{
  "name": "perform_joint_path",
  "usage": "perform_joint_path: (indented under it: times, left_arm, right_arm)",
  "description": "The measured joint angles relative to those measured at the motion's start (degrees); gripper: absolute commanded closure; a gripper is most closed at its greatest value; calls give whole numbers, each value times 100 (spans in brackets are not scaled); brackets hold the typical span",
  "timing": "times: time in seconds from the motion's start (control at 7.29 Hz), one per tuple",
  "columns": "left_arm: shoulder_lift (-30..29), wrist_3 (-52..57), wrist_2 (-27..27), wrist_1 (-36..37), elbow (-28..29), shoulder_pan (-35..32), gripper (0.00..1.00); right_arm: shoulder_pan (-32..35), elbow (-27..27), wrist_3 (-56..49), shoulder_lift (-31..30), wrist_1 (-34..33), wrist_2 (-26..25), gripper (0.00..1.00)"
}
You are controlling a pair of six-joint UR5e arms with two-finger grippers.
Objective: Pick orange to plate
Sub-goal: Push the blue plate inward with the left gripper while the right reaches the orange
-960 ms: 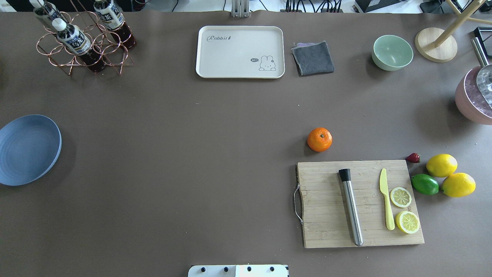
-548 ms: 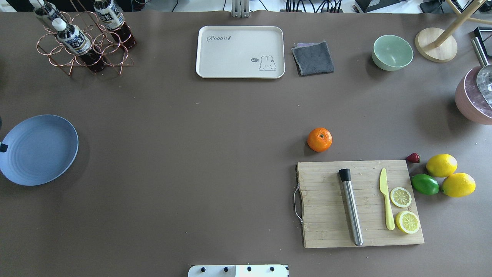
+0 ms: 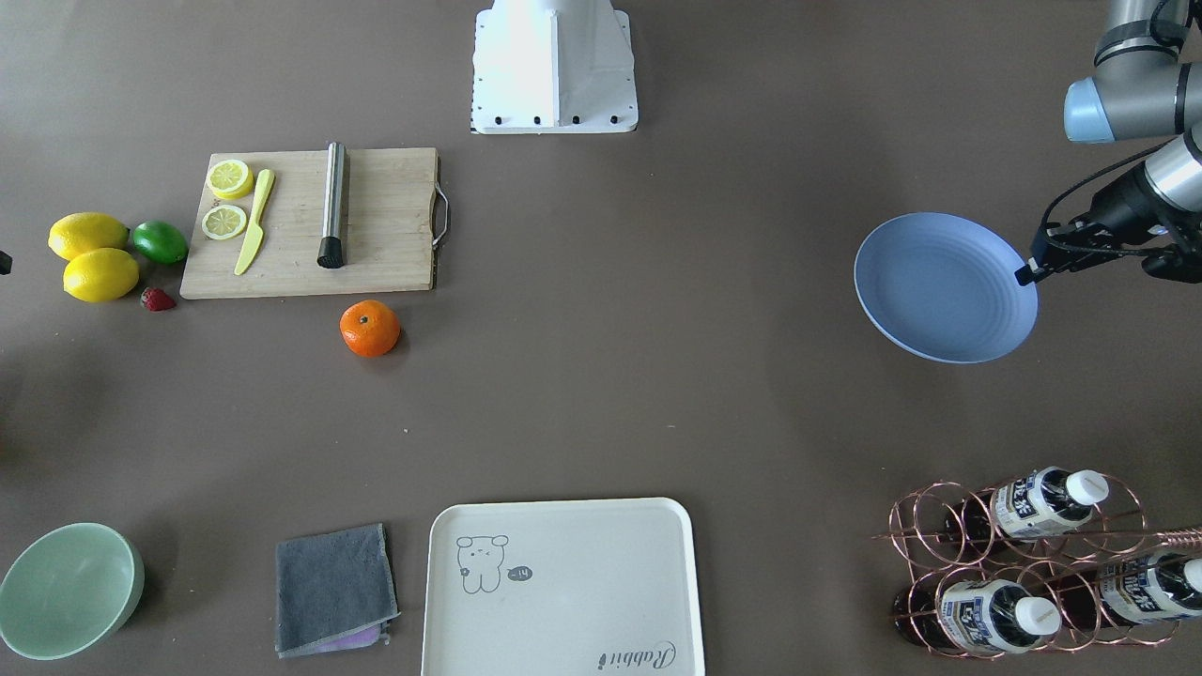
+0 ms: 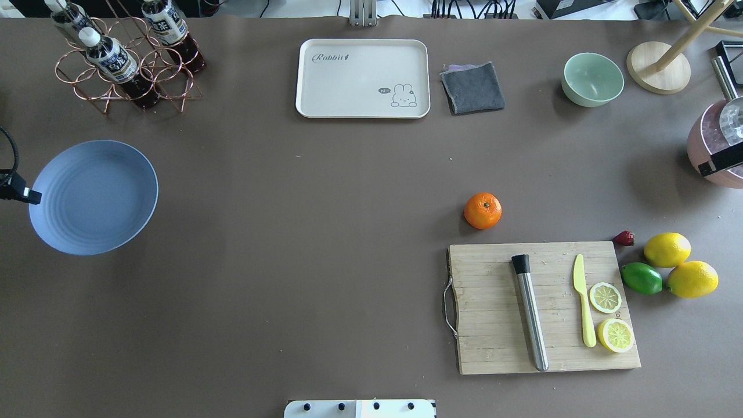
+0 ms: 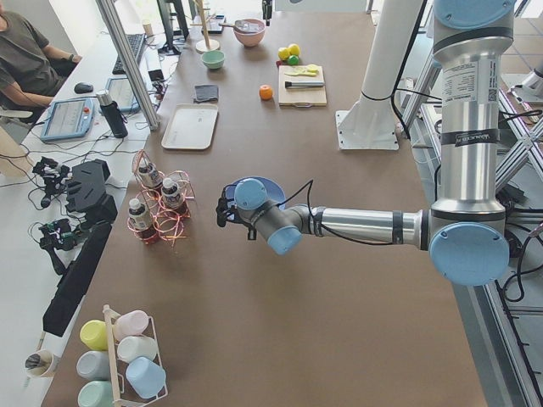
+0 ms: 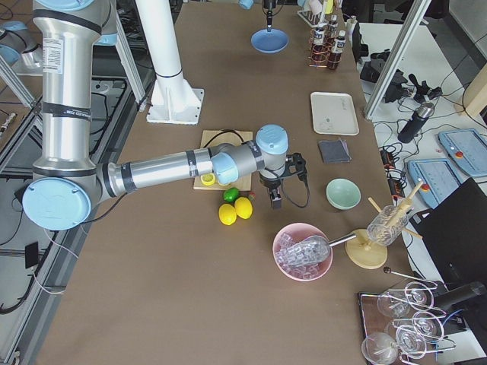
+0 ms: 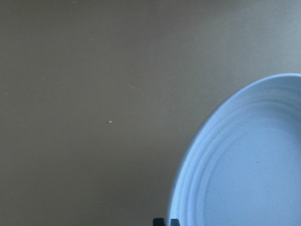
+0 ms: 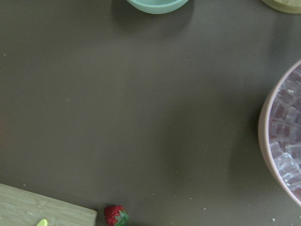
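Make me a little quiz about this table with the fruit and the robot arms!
1. True or false: the orange lies on the cutting board.
2. What grips the blue plate by its rim? A. the left gripper B. a person's hand C. nothing
3. Fill the gap: beside the two whole lemons lies one green ____.

Key: 1 false, it sits just off the board; 2 A; 3 lime.
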Motion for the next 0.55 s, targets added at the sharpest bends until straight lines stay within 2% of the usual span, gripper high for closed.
perform_joint_path:
  times: [0.27, 0.55]
  left_arm:
    - [-253, -1398, 721, 25, -571, 897, 100]
    - [-741, -2507, 1610, 88, -730, 1816, 100]
  right_arm:
    - [-997, 109, 1529, 849, 0, -528, 0]
    - [-1939, 116, 2594, 1438, 0, -1287, 0]
